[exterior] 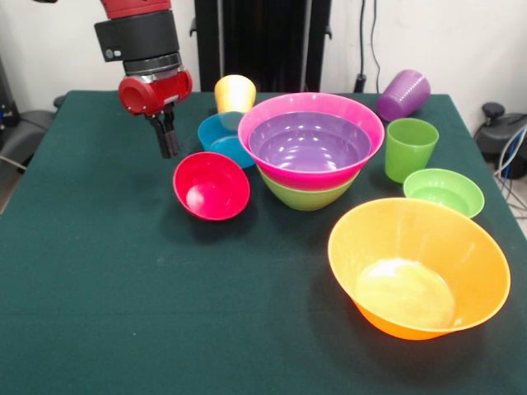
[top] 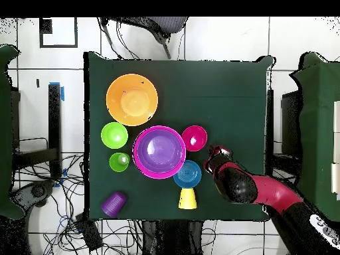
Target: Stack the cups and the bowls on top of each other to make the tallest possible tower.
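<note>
Orange bowl [exterior: 418,267] and all cups unstacked; tower [exterior: 310,148] just green-pink-purple; gripper [exterior: 167,146] narrow, empty, beside red bowl [exterior: 211,186].

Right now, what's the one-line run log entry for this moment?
gripper: above table beside red bowl, holding nothing | tower: green base, pink, purple | orange bowl: apart | purple cup: on its side

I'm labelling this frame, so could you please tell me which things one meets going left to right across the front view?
Gripper → red bowl → tower (purple in pink on green) → green cup → light green bowl. The others overlap these, so they are left out.
</note>
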Controlling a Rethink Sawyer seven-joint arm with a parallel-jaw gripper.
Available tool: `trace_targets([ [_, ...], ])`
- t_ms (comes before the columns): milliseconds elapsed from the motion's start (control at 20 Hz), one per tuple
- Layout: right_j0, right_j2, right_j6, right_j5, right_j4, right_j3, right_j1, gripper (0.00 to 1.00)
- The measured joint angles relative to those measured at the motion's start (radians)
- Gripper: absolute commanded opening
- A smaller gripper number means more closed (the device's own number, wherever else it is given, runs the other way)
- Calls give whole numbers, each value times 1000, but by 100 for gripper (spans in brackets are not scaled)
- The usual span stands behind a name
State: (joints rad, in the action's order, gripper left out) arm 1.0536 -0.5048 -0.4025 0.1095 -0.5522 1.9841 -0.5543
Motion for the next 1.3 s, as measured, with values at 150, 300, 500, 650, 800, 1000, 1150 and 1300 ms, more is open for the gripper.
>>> trace_targets([
  [150, 1, -2, 0, 0, 0, 0, 0, 0],
  [300, 3, -7, 0, 0, 0, 0, 3, 0],
  [500, 4, -12, 0, 0, 0, 0, 6, 0],
  [650, 4, -13, 0, 0, 0, 0, 6, 0],
  [800, 3, -13, 0, 0, 1, 0, 1, 0],
  [1000, -12, -11, 0, 0, 22, 0, -16, 0],
  [1150, -16, -11, 0, 0, 39, 0, -26, 0],
  [1300, -16, -11, 0, 0, 50, 0, -33, 0],
])
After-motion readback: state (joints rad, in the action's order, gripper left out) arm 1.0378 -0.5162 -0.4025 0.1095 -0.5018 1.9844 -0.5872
